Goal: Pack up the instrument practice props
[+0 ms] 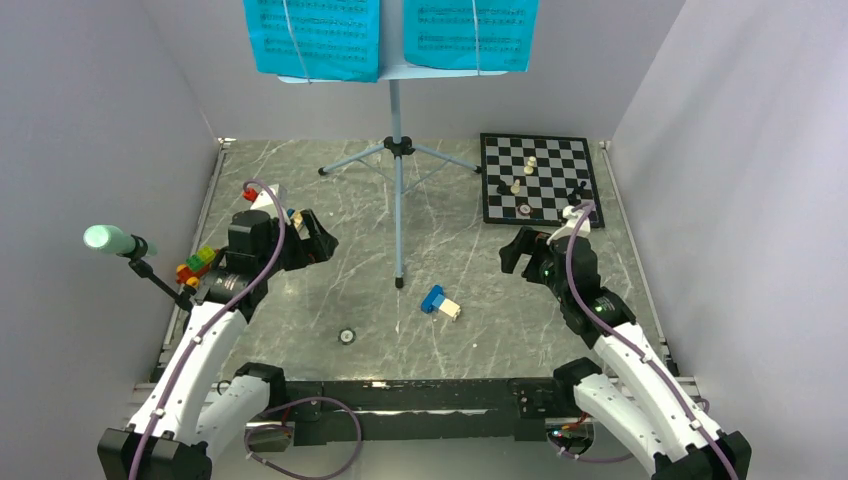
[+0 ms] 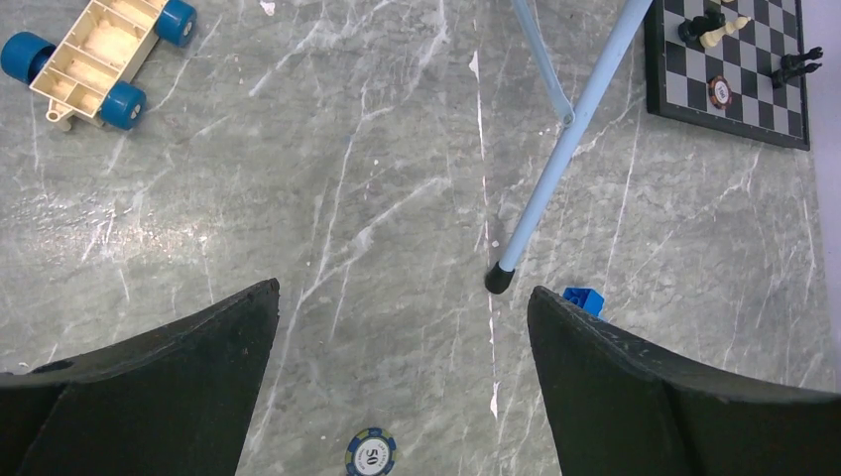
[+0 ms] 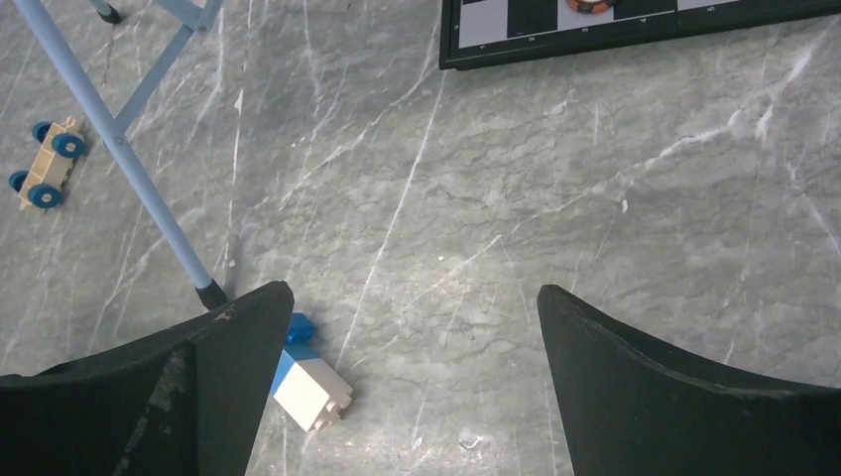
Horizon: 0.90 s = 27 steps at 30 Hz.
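Nearest me, a small round poker chip point(image 1: 347, 337) and a blue-and-white plastic block point(image 1: 440, 303) lie on the grey marbled tabletop point(image 1: 300, 330); neither is mine to pack. Just beyond them, my left gripper point(image 2: 402, 297) and right gripper point(image 3: 412, 293) both hover above the surface, jaws spread wide with nothing in them. The next move turns on this: the black-tipped near leg point(image 2: 570, 139) of the pale-blue metal tripod music stand point(image 1: 397, 200) touches down between the two grippers, ahead and a little right of the left one, which I judge the nearer; the thin tube slants up and away toward the hub, and the mast stands upright. Off to the left, outside my left arm, the mint-green toy microphone point(image 1: 105, 238) sits on a thin black mic stand point(image 1: 155, 272), its smooth rounded body pointing left; I would give that one to the left arm too. Farther right lies the black-and-white chessboard point(image 1: 540, 180); farthest, two cyan sheet-music pages point(image 1: 313, 38) rest on the stand's desk point(image 1: 392, 72), high against the far wall.
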Each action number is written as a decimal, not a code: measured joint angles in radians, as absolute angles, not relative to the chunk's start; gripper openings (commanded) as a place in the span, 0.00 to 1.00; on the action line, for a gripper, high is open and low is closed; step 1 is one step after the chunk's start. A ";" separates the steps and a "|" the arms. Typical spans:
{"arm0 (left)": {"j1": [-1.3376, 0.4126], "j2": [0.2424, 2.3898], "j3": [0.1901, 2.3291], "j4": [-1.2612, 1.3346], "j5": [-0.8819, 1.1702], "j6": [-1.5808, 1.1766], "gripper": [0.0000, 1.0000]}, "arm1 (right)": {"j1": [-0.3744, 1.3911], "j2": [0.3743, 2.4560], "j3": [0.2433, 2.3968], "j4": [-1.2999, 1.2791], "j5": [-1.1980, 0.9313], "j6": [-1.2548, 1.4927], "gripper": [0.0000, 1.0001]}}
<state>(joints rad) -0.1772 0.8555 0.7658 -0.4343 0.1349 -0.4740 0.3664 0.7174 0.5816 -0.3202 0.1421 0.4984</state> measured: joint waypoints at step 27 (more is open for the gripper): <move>-0.507 0.772 0.799 -0.616 -0.326 -0.476 0.99 | 0.366 0.709 0.582 -0.305 0.109 0.491 1.00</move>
